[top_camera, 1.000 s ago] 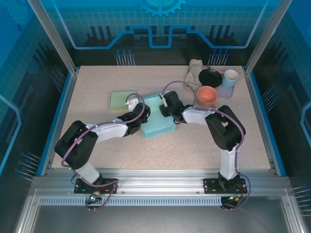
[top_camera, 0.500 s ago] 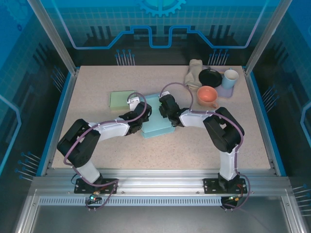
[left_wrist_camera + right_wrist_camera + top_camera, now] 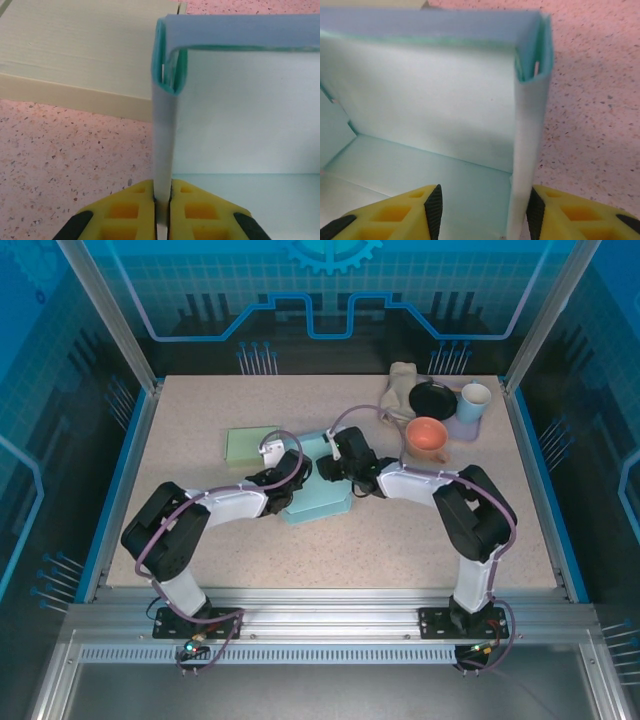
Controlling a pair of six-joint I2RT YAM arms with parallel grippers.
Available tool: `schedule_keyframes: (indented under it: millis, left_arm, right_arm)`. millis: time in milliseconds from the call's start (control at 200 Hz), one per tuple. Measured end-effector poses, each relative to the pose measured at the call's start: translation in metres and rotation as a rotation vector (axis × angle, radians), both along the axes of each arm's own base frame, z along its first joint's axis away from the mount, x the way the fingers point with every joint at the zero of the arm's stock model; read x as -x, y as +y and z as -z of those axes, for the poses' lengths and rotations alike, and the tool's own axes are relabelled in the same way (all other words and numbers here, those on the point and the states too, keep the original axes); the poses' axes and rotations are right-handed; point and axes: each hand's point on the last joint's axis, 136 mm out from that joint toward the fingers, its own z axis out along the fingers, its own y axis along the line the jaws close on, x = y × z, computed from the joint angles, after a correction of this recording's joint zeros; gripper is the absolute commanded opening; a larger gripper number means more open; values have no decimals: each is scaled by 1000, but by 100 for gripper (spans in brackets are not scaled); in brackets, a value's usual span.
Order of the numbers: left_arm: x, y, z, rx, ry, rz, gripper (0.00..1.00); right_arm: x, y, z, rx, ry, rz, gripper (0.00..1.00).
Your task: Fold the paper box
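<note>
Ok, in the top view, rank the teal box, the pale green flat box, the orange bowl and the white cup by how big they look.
Largest to smallest:
1. teal paper box, even with the arms covering part of it
2. pale green flat box
3. orange bowl
4. white cup

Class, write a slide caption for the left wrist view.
Left end effector pinching the upright side wall of the teal paper box.

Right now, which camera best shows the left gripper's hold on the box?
Left wrist: up close, the left gripper is shut on a side wall of the paper box. Top view: small, partly under the arm. Right wrist: another wall, inside the open right gripper.
</note>
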Motion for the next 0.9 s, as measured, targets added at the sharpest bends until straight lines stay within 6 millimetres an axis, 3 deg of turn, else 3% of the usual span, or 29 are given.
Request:
schedule_keyframes:
  millis: [375, 735, 835, 900]
  left_arm:
    - [-5, -3, -5, 5, -11, 3, 11]
    - [-9, -9, -7, -3, 3, 51, 12]
    - [-18, -19, -8, -14, 32, 119, 13]
    - [-25, -26, -15, -34, 48, 169, 12]
  right_arm:
    - [0, -26, -30, 25, -50, 74, 52]
    - [-1, -29, -35, 40, -68, 52, 53]
    - [8, -38, -55, 30, -100, 58, 55]
    - [19, -52, -83, 24, -140, 77, 56]
